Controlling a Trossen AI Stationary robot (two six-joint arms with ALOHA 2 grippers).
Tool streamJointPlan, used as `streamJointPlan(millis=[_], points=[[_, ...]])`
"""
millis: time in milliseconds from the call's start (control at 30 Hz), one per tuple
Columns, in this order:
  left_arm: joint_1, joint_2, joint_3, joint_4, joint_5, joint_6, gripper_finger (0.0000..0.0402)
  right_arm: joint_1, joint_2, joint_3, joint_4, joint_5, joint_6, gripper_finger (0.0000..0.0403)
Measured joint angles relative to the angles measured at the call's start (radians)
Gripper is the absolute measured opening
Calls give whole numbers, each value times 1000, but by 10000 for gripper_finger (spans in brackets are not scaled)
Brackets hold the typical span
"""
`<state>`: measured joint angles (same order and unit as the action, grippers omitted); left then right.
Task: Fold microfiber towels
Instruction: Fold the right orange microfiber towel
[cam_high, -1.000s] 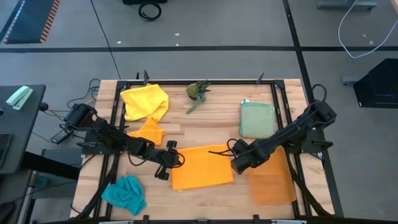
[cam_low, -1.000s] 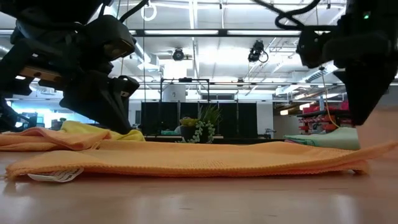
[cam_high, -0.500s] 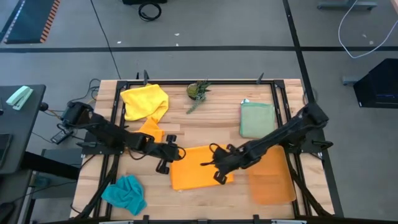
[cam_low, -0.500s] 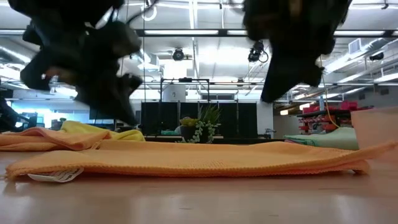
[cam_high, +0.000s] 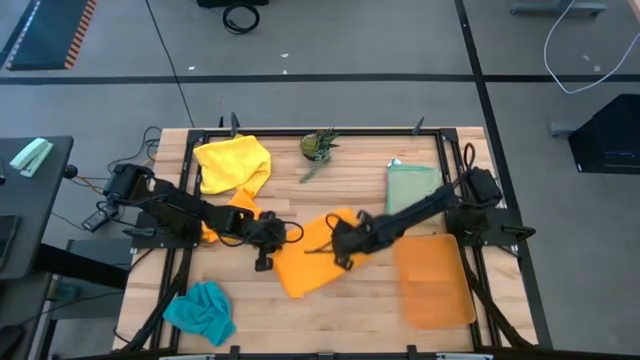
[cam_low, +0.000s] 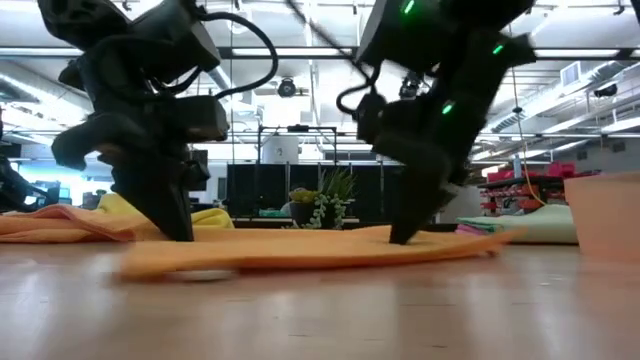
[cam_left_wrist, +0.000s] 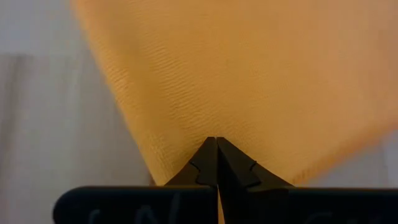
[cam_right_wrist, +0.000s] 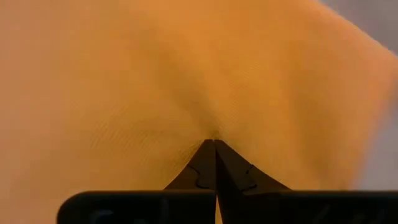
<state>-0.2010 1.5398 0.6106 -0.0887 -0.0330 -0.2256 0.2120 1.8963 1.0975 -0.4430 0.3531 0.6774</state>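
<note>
The middle towel (cam_high: 312, 262) is plain orange with a fine woven rib. Other towels are yellow (cam_high: 232, 162), teal (cam_high: 201, 310) and pale green (cam_high: 412, 190); the bin (cam_high: 435, 283) is translucent orange.

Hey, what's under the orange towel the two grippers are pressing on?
Under the orange towel only the wooden table shows around its edges. Whatever lies beneath its middle is covered. The left gripper and right gripper press on its top.

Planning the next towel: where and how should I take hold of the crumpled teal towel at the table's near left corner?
Grip the teal towel at an outer edge or corner, coming straight down from above. It lies flat on the table in a crumpled heap, so only raised folds and edges offer a pinch. The left tool is nearer, but is shut and pressing on the orange towel.
</note>
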Motion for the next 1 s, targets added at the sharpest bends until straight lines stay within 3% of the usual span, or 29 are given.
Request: streamJointPlan(millis=[133,233,333,467,700,833,1000], points=[[-38,0,-1,75,102,-68,5,-99,-50,-1,-35,111,-97,2],[-85,-7,9,191,124,-29,4,-146,-102,-1,-38,123,-163,2],[-115,-26,62,181,73,45,6,-132,-185,0,-40,120,-180,2],[-111,-43,138,12,-10,166,4,-27,-245,1,-32,98,-154,2],[-28,1,109,-72,0,190,4,139,-76,1,76,79,-1,2],[-9,29,82,-67,51,156,6,151,26,1,179,26,1,2],[-45,34,76,-33,108,49,4,101,44,5,76,47,-5,2]])
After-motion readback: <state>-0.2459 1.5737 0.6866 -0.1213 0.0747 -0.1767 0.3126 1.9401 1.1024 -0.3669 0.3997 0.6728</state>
